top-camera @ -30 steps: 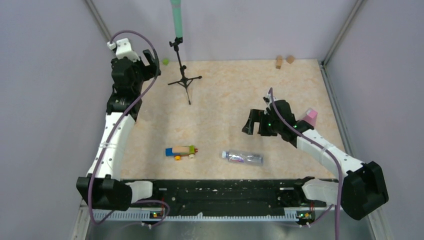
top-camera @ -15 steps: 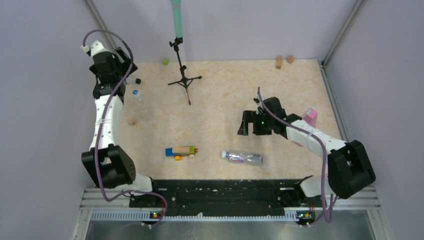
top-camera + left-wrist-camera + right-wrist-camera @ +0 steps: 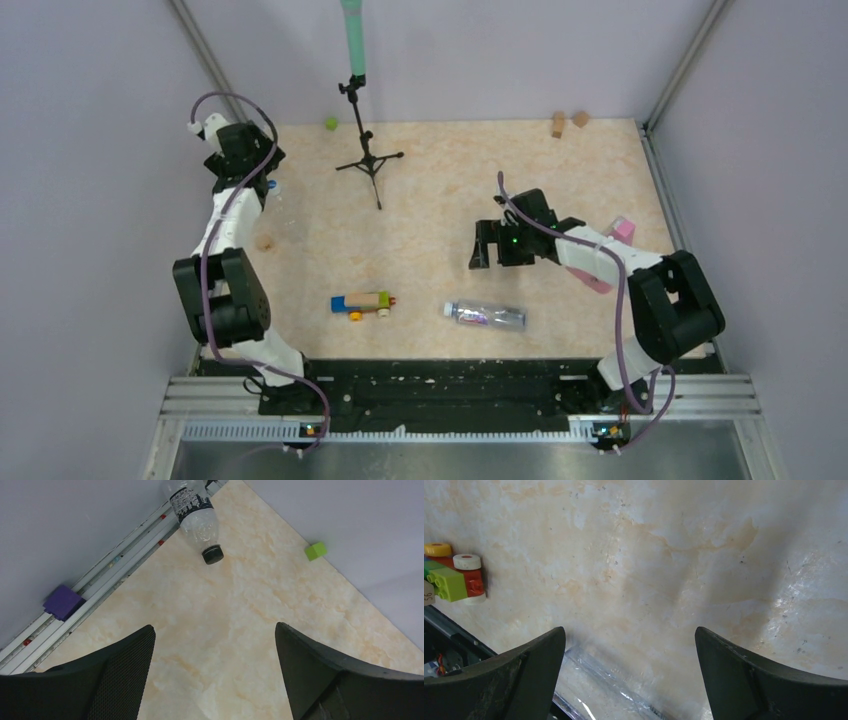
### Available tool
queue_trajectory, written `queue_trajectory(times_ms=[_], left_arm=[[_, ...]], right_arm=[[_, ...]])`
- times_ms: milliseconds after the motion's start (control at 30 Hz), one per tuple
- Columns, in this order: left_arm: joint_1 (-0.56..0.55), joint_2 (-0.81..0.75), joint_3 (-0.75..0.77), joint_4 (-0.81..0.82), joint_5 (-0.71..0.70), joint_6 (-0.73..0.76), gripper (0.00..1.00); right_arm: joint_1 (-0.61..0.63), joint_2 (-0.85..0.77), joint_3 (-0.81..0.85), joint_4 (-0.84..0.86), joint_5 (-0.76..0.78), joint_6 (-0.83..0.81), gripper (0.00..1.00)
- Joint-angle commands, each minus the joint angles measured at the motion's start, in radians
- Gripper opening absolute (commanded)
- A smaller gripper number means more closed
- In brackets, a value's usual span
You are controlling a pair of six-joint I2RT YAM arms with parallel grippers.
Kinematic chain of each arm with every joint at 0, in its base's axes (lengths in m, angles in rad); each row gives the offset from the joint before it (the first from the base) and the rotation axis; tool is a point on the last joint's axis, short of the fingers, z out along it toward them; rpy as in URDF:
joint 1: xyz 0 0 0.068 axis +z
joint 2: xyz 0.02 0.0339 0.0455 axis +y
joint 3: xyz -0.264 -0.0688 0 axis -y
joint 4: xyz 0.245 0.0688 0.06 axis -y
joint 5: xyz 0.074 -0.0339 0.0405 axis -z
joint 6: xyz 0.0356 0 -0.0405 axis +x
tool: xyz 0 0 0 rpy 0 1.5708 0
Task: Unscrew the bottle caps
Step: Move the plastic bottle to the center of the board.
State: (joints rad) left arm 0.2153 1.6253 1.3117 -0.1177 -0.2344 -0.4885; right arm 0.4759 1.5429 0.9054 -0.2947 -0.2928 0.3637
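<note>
**No cap off yet: both tools open and empty**

Progress: nothing done that shows. The black cap [image 3: 212, 555] sits on the far bottle [image 3: 192, 510], and the white cap [image 3: 448, 309] sits on the near bottle [image 3: 487, 317]. A blue cap [image 3: 271, 184] shows just beside the left arm, seemingly on a faint clear body, but it is too small to be sure. By my reading, all the unscrewing is left.

Left tool [image 3: 215, 629]: jaws wide, nothing between them, over bare counter [image 3: 240, 610] in the far left corner. The far bottle lies ahead of it along the wall rail, cap end toward the tool and well apart from it. A purple block [image 3: 63, 601] sits on the rail and a green block [image 3: 315, 551] lies off to the right.

Right tool [image 3: 630, 630]: jaws wide, holding nothing, at mid-counter. The near bottle lies by the near edge. Its clear body shows low in the right wrist view, apparently untouched. A toy car [image 3: 362, 302] lies to its left.

Containers: both bottles are clear with no liquid line seen, so they are likely empty. The far one carries a dark label, the near one a purplish band.

Judgement: one tool must pin a body while the other turns the cap — small caps and round bodies that could roll.
</note>
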Motion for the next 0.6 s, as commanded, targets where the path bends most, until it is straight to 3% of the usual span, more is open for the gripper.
queue_trajectory(times_ms=[0,233,567], left_arm=[[0.001,0.073,-0.004,0.168,-0.064,-0.033,0.90],[0.016,0.217,0.091,0.226,-0.111,-0.044,0.92],[0.071,0.479,0.337,0.192,-0.021,-0.094,0.90]], right_arm=[[0.003,0.006,0.058,0.020,-0.018,-0.035,0.99],[0.003,0.010,0.068,0.017,-0.031,-0.047,0.99],[0.002,0.072,0.114,-0.008,-0.022,-0.070,0.99]])
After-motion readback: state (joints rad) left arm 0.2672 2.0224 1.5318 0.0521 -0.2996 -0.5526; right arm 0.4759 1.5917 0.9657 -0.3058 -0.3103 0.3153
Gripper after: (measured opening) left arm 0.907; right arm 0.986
